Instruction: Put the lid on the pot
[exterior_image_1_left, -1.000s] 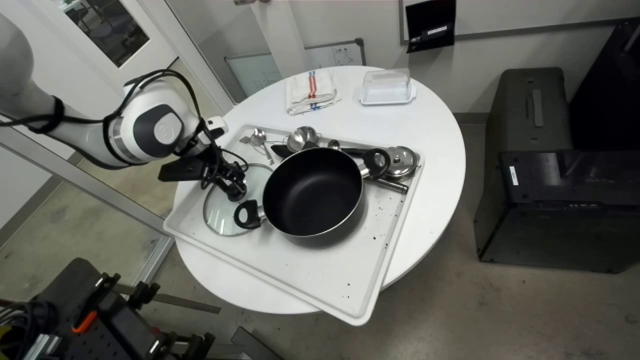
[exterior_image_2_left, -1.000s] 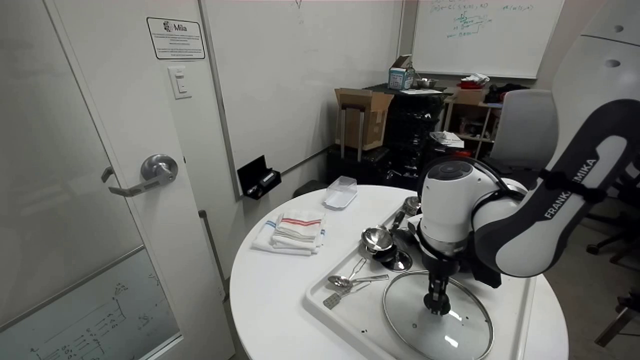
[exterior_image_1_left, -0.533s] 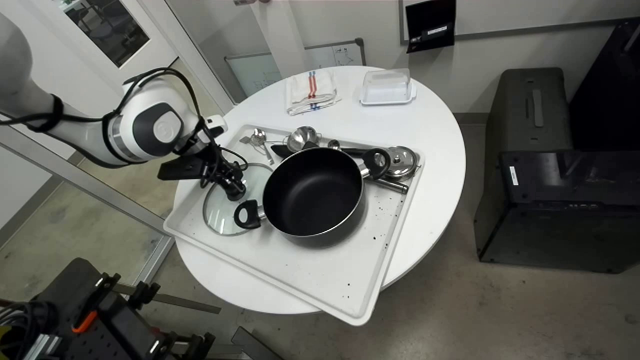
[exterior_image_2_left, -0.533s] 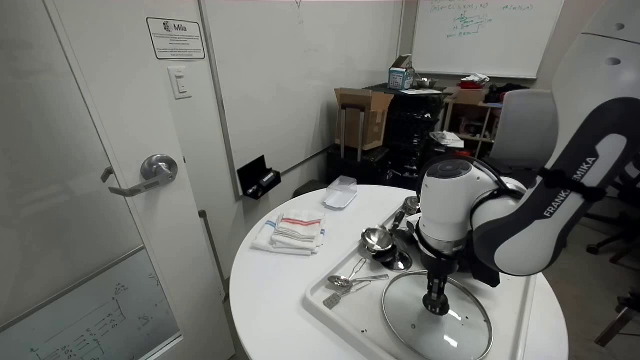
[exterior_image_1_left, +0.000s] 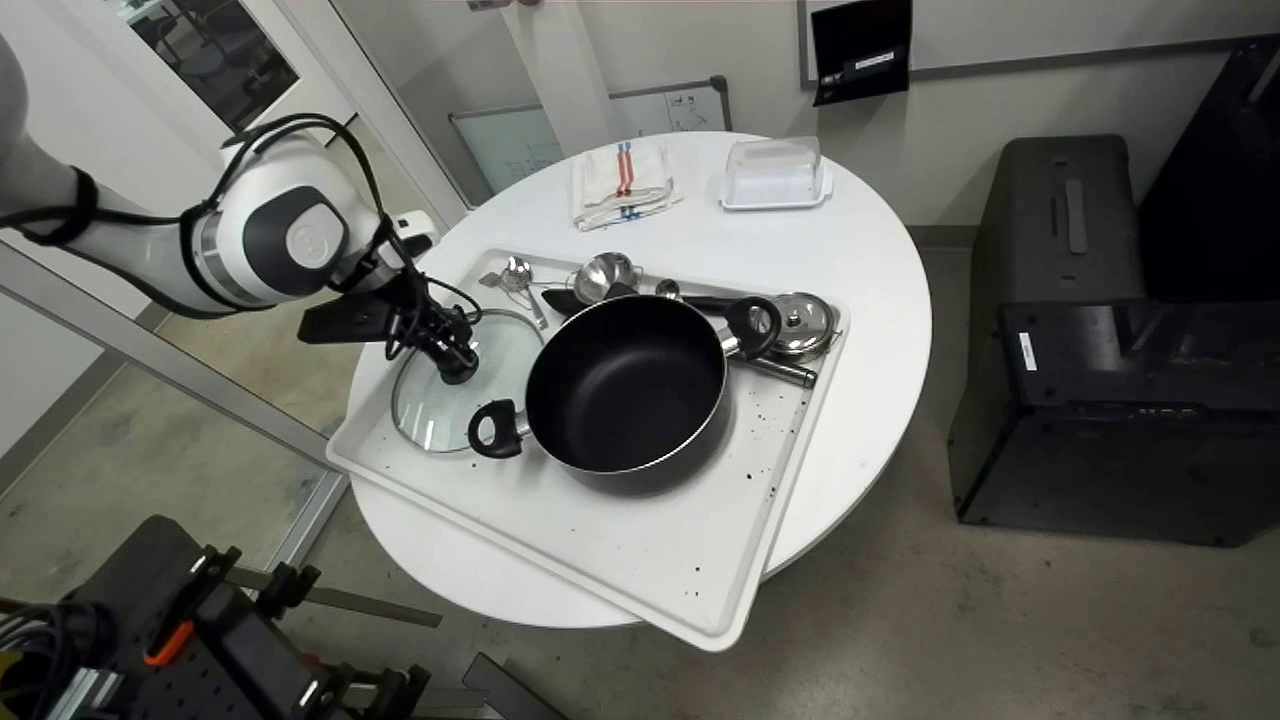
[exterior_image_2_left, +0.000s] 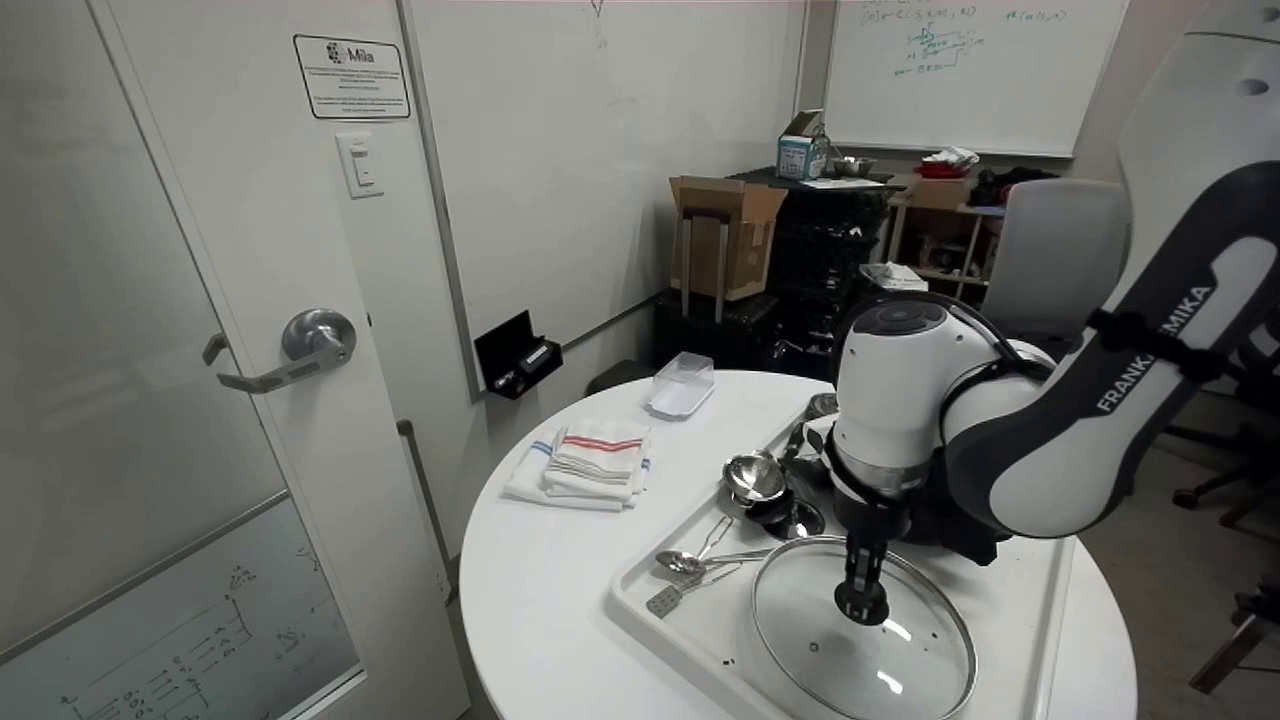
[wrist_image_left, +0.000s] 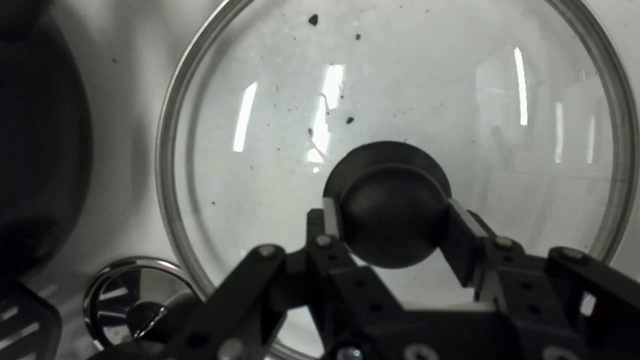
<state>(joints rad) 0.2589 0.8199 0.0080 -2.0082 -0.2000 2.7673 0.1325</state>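
Wrist view: we record the tool (wrist_image_left: 397, 225) gripping the lid (wrist_image_left: 270, 190) by its knob (wrist_image_left: 391, 207), beside the pot (wrist_image_left: 40, 135). In an exterior view, the arm (exterior_image_1_left: 285, 235) slopes across the surface's (exterior_image_1_left: 885, 330) edge; open tray (exterior_image_1_left: 600, 540) reaches the overhanging corner.

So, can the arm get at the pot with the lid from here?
Probably yes: the gripper holds the lid by its knob, and the pot stands close by, open on top. The lid would likely need lifting over the nearer handle, which overlaps it in an exterior view.
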